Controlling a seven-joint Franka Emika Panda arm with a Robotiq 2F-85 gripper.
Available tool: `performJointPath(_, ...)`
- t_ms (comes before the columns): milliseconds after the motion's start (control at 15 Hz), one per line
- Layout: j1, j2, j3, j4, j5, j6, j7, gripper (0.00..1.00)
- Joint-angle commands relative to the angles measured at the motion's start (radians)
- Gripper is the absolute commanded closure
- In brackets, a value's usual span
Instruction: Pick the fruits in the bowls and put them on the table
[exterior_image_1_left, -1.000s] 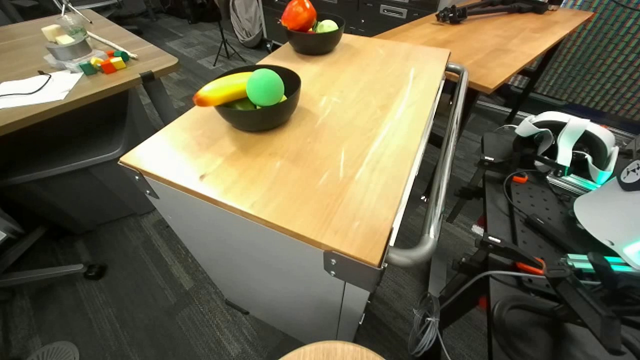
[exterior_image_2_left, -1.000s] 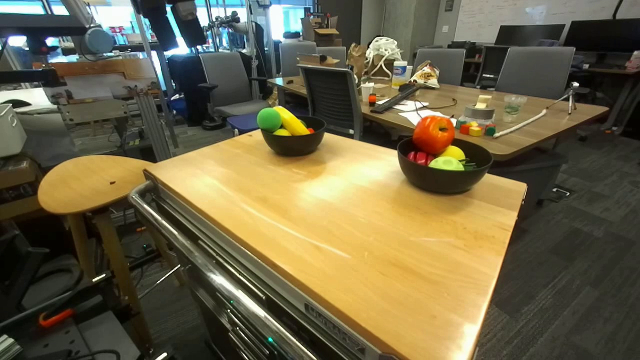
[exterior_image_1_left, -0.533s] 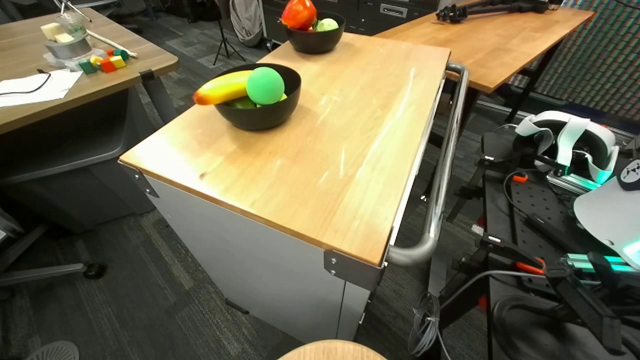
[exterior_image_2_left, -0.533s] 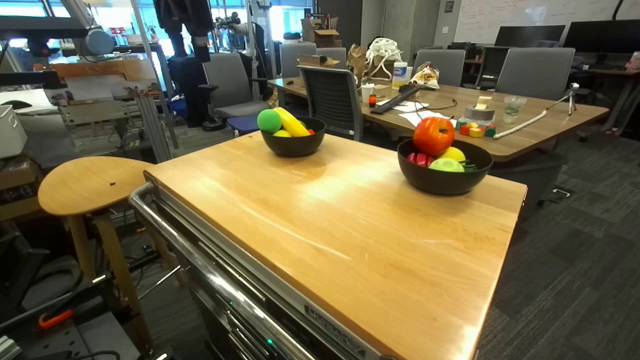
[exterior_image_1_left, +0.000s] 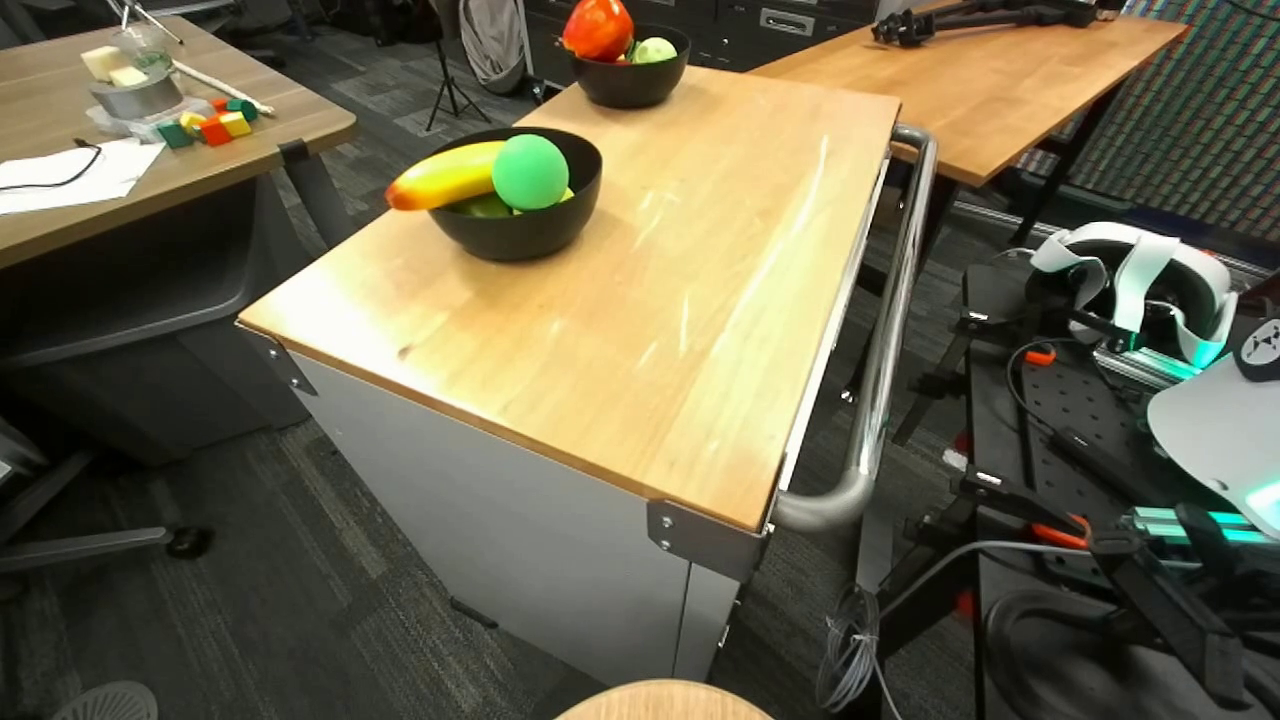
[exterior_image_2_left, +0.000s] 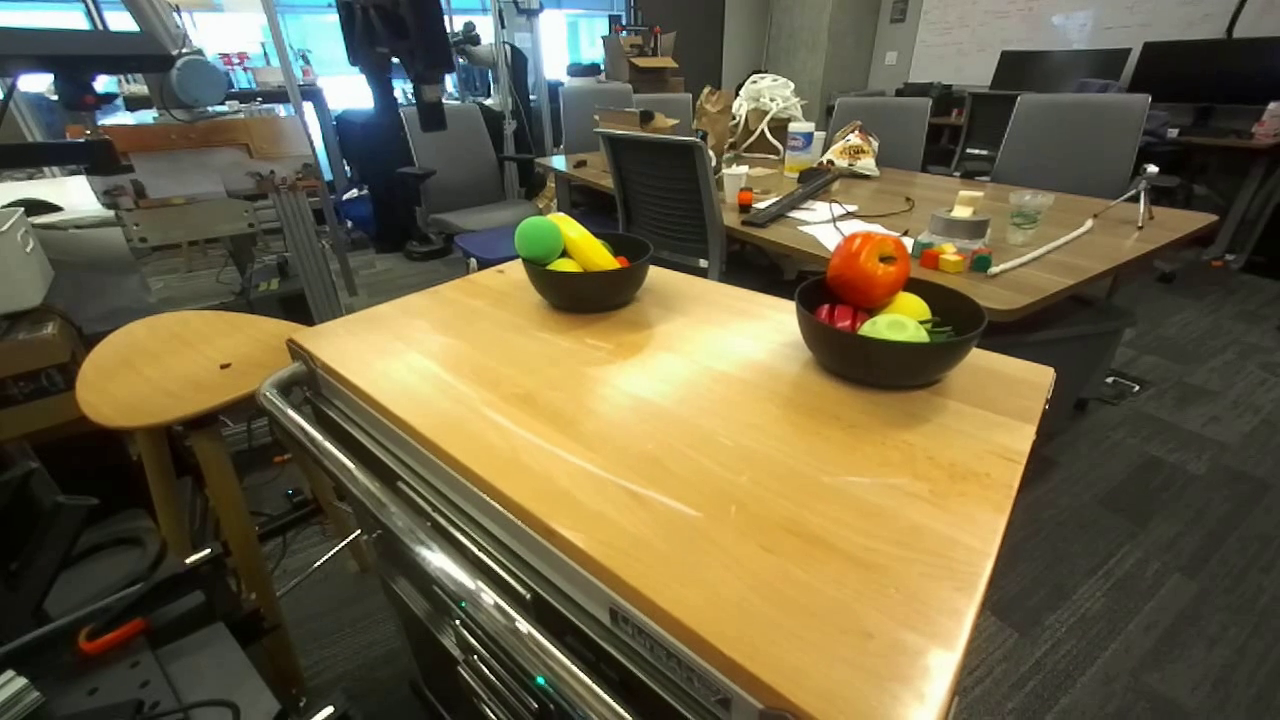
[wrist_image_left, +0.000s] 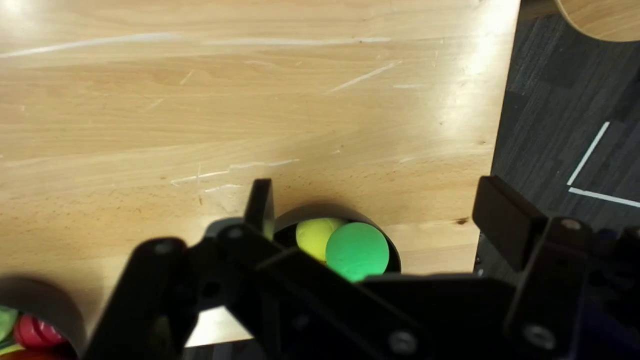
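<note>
My jaws have moved rightward in an exterior view and hang spread, holding nothing, presumably to leave room to straddle the green fruit (exterior_image_2_left: 539, 240) lying exposed in the far left bowl (exterior_image_2_left: 588, 295) on the worktop (exterior_image_2_left: 640, 460).

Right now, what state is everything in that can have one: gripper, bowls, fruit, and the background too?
Gripper: open, holding nothing
Banana bowl: upright, heaped
Banana: one end jutting past the rim
Green ball: uncovered, rising above the rim
Red fruit bowl: upright, heaped
Large red fruit: rising above the rim
Table: top scratched
Monitors: screens dark
Grey cable: coiled
</note>
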Motion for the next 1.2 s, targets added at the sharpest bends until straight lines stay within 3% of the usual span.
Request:
performJointPath(0, 0.01, 0.08, 0.004, 0.048, -0.042, 0.096, 0.027, 0.0)
performJointPath(600, 0.031, 0.389, -0.023, 0.258, -0.028, 0.161, 0.095, 0.0)
performJointPath(1133, 0.087, 0.55, -0.06, 0.365, -0.091, 0.171, 0.169, 0.0)
